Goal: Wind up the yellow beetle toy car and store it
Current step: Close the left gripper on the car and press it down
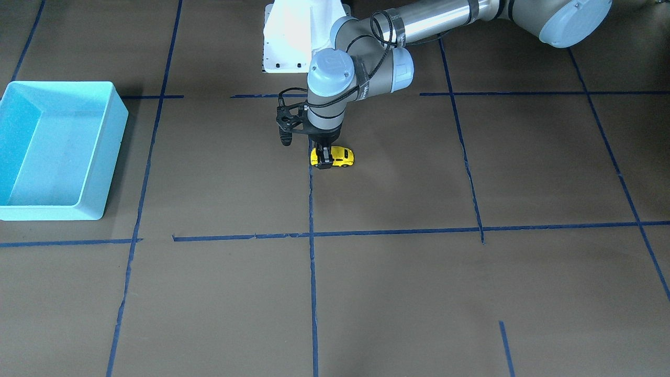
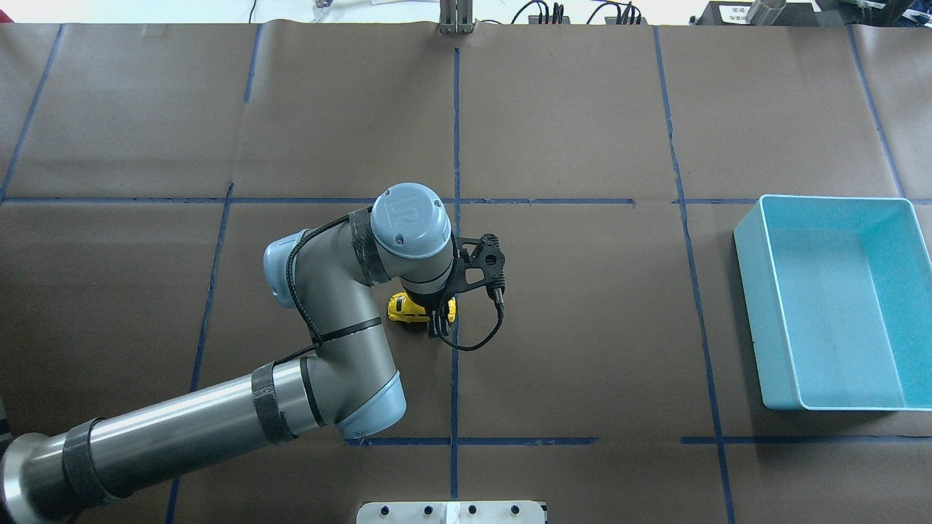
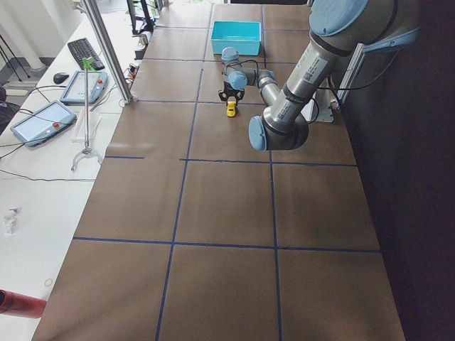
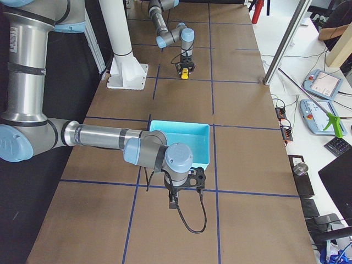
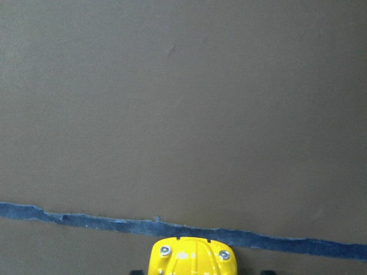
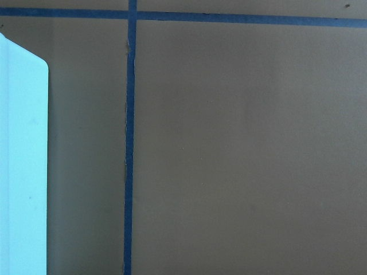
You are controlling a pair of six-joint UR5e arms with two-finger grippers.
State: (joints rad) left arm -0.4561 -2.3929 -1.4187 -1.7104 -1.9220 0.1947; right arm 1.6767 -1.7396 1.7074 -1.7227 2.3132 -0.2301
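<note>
The yellow beetle toy car [image 1: 343, 156] sits on the brown table near the middle blue tape line, its wheels at the surface. My left gripper [image 1: 324, 160] points straight down and its black fingers are closing on the car's body from both sides, not yet gripping it. The car also shows in the overhead view [image 2: 404, 307] beneath my left wrist, and in the left wrist view [image 5: 192, 258] at the bottom edge. My right gripper [image 4: 175, 193] shows only in the exterior right view, hovering beside the light blue bin [image 4: 206, 146]; I cannot tell if it is open or shut.
The light blue bin [image 2: 750, 240] stands empty on the robot's right side of the table; it also shows in the front view [image 1: 112, 112] and its rim in the right wrist view [image 6: 23, 172]. Blue tape lines [image 2: 455, 145] grid the brown table cover. The white robot base [image 1: 285, 42] lies behind the car.
</note>
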